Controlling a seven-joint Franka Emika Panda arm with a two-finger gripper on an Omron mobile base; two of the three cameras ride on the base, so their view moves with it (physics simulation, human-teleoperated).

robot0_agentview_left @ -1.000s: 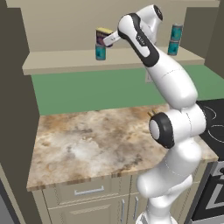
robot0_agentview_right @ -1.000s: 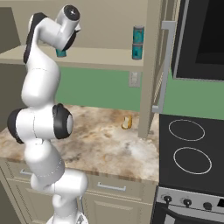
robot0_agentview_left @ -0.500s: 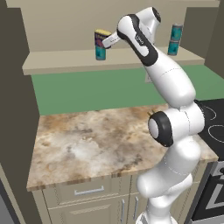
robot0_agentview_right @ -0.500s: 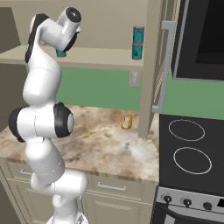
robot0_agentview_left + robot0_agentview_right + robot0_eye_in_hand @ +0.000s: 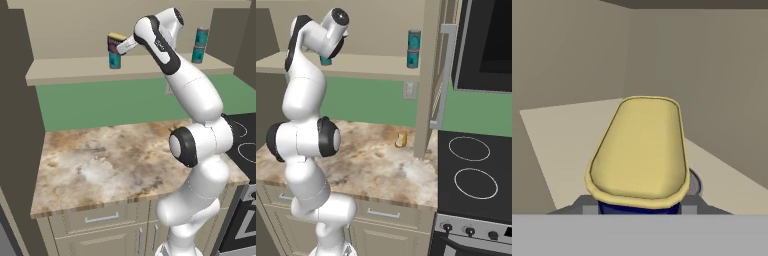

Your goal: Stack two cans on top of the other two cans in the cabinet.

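Gripping the navy can [image 5: 116, 43] between its fingers, the gripper [image 5: 120, 46] holds it directly above a teal can [image 5: 115, 60] on the cabinet [image 5: 75, 70] ledge, two stacked teal cans [image 5: 200, 44] standing well to the right.

Marbled counter [image 5: 110, 165], green backsplash [image 5: 105, 105], black stovetop [image 5: 473, 170], perhaps a microwave [image 5: 491, 42] above.
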